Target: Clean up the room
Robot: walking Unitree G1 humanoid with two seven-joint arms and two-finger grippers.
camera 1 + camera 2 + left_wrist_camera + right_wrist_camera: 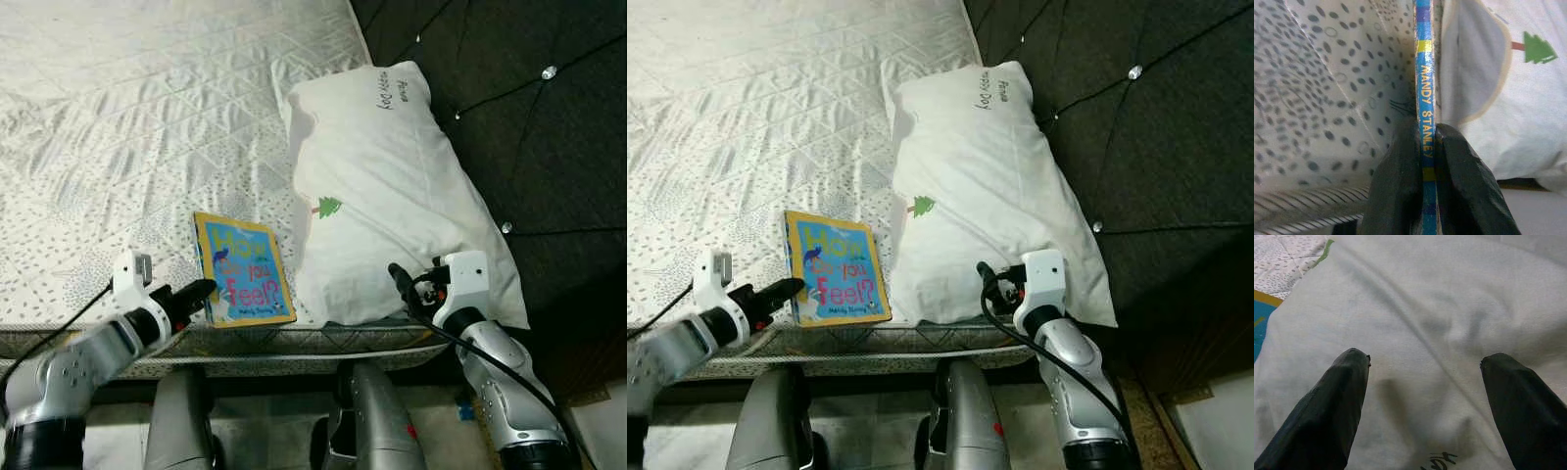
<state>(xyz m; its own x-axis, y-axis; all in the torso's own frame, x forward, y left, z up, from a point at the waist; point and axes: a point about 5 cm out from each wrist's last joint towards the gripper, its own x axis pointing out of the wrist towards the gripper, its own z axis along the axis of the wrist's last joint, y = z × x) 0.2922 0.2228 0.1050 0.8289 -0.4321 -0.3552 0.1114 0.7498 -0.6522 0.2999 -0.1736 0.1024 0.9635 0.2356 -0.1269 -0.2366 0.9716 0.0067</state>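
The left gripper [201, 290] pinches the thin, stiff, light book [243, 268] by its edge at lower left; the right gripper [1425, 364] hangs open over the soft pillow [392, 186].

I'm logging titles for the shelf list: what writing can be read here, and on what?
"How do you feel?": cover of the book.
"MANDY STANLEY": the book's spine, pinched in the left gripper.
Black handwriting on the pillow: too small to read.

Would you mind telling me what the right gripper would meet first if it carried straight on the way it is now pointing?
Most likely the white pillow: the right gripper is open and aimed at its cloth, with nothing between, though the remaining gap is hard to judge.
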